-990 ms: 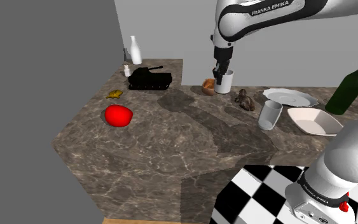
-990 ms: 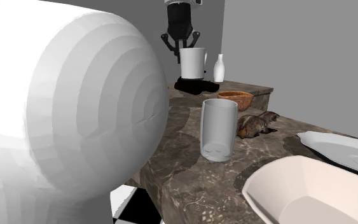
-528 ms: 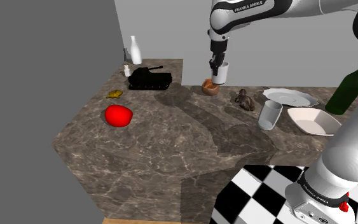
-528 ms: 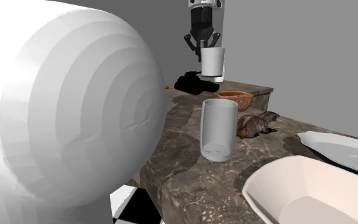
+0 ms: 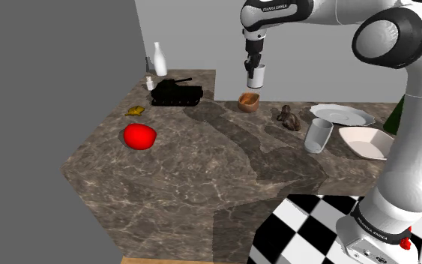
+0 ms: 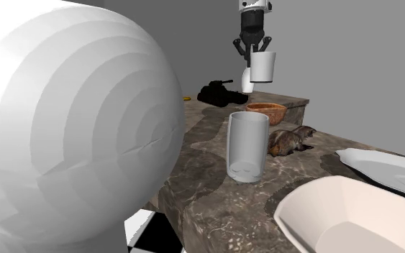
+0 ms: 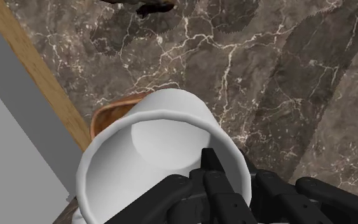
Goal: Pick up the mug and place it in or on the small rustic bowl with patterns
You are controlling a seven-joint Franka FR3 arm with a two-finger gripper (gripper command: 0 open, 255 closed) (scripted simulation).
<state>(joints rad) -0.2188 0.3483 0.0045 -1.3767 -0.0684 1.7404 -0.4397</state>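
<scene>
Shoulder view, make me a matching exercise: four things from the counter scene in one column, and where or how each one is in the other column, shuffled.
1. mug
2. small bowl
3. toy tank
4. grey tumbler

a. near the white bottle
b. held aloft in the pincer
c. brown, resting on the counter
d. beside the shallow white dish

Pairs: 1-b, 2-c, 3-a, 4-d

dark brown marble counter (image 5: 202, 165) set against plain grey walls (image 5: 52, 67).
</scene>
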